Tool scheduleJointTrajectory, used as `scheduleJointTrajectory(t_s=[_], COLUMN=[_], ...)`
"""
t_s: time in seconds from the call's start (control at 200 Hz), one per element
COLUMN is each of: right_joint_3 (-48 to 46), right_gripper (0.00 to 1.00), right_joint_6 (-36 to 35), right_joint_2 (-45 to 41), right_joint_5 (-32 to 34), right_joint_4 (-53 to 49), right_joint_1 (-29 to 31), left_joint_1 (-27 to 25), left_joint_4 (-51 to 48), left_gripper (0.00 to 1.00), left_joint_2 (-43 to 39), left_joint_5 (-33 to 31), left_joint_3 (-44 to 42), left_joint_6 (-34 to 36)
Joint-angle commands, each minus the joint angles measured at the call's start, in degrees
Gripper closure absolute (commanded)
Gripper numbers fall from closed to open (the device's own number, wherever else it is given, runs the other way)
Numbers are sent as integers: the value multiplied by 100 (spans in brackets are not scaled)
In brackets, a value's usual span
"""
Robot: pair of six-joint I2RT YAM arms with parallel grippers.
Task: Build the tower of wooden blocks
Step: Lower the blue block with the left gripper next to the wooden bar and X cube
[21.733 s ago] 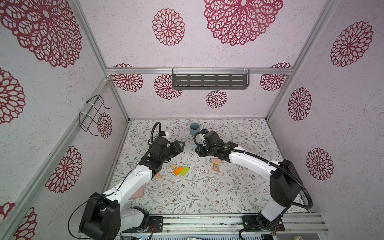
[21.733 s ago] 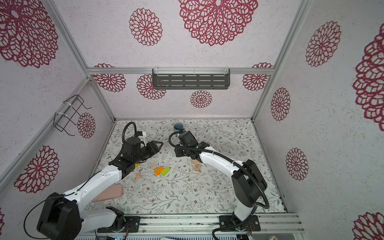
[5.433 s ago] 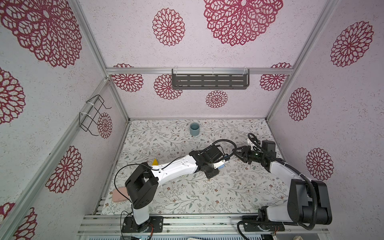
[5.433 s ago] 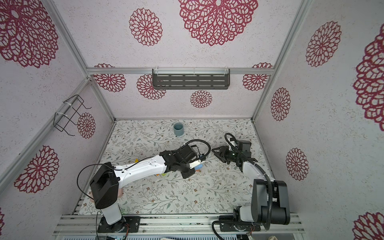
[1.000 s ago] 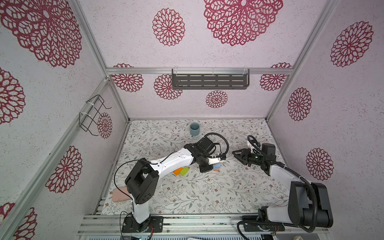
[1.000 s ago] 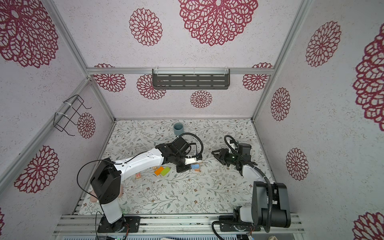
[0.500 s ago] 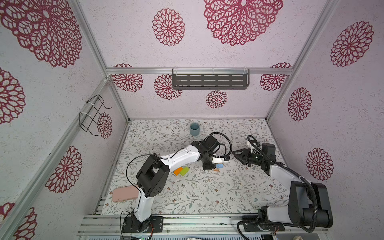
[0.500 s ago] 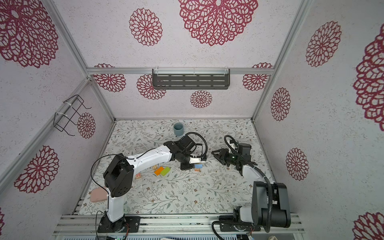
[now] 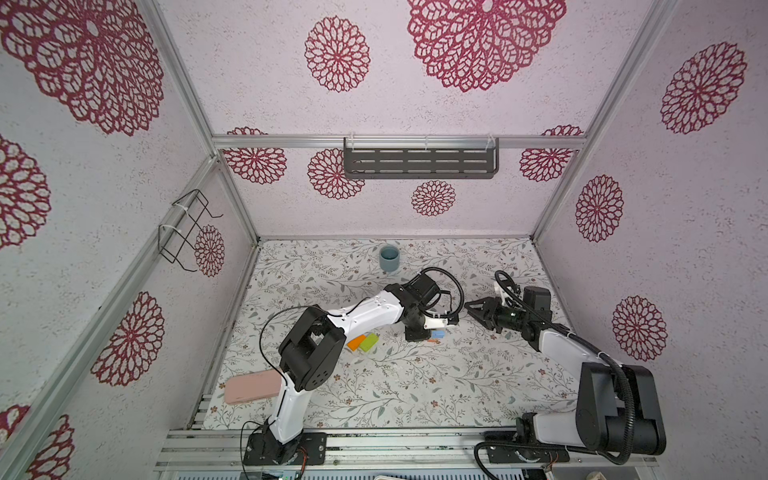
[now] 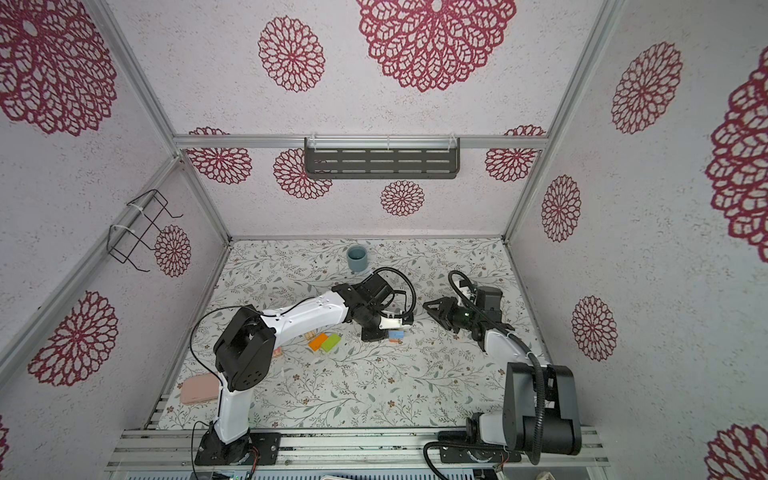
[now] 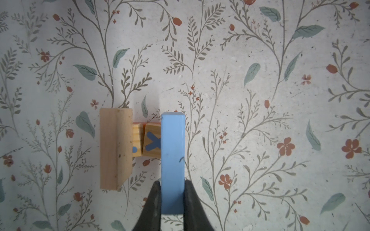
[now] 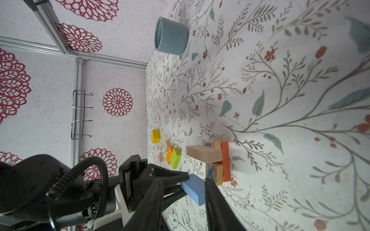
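- Left wrist view looks straight down on the left gripper [image 11: 172,185]. Its two dark fingers [image 11: 154,198] pinch one end of a blue block [image 11: 172,148], which is held on its narrow edge.
- Below it the tower [image 12: 217,160] stands near the middle of the floral mat [image 9: 415,395]. A red-orange block [image 12: 225,161] lies flat at the bottom, with an X cube [image 11: 152,143] and a second letter cube [image 11: 137,143] side by side on it. A tan block [image 11: 115,149] lies over the second letter cube.
- The blue block runs parallel to the tan block, apart from it, and covers one edge of the X cube. I cannot tell whether it touches that cube.
- The right gripper [image 9: 473,312] hangs near the tower on its right, fingers spread with nothing between them.
- Bare mat lies open in front of the tower and on toward the right wall.
- An orange block [image 9: 356,342] and a green block [image 9: 369,342] lie touching each other to the tower's left. A yellow wedge [image 12: 155,136] sits farther off on that side.
- A grey-blue cup [image 9: 389,258] stands by the mat's back edge, and a pink case [image 9: 252,386] lies at its front-left corner.
- Against one second ago, the left arm's elbow [image 9: 311,353] has swung toward the middle and uncovered more of the pink case, while its wrist has edged rightward. The right gripper has not shifted.
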Motion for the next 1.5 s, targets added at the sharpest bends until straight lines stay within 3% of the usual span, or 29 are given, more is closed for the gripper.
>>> scheduleJointTrajectory(t_s=[0.0, 1.496], right_joint_3=[7, -11], right_gripper=[62, 62], right_joint_6=[-19, -17], right_joint_2=[-4, 31], right_joint_5=[-104, -114], right_joint_4=[145, 184], right_joint_1=[-24, -22], left_joint_1=[20, 134], left_joint_4=[38, -39], left_gripper=[92, 92], left_joint_2=[102, 279], left_joint_5=[22, 66], left_joint_3=[189, 281], left_joint_6=[167, 149])
